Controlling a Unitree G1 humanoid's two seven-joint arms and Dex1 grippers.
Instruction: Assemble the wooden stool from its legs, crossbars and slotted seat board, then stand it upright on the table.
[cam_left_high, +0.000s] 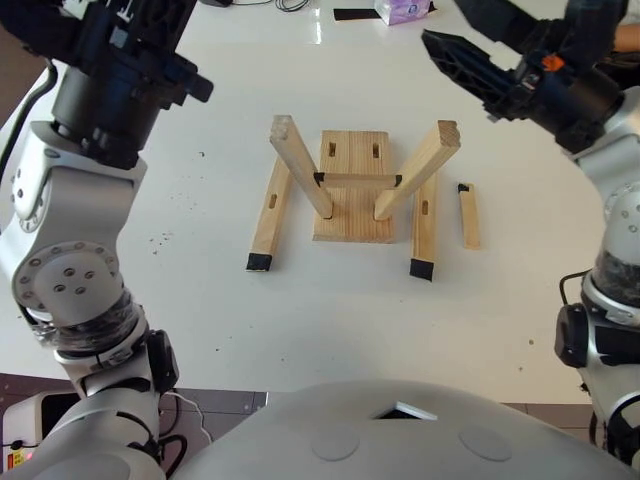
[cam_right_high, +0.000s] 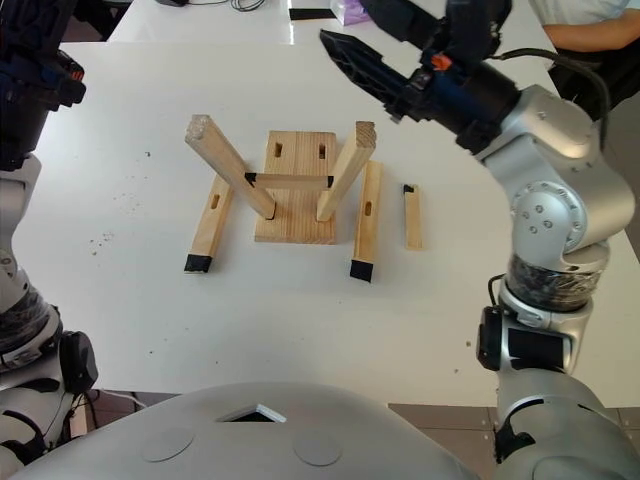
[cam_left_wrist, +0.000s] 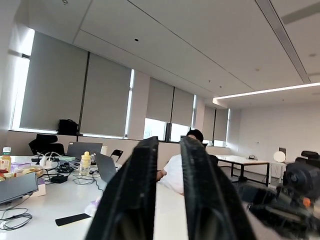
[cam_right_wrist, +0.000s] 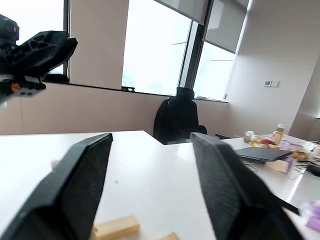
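Two legs (cam_left_high: 300, 165) are standing in the seat board (cam_left_high: 352, 228) on the table (cam_left_high: 200, 300); I am holding right gripper (cam_right_wrist: 152, 145) half open, left gripper (cam_left_wrist: 169, 145) barely parted, both raised empty, leaving loose legs (cam_left_high: 268, 215) reachable.

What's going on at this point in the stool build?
The stool is partly built. The seat board lies flat on the table with two upright legs standing on it, joined by a crossbar. Two loose legs lie either side of the board, and a second crossbar lies farther right. The left gripper and right gripper are raised, open and empty.
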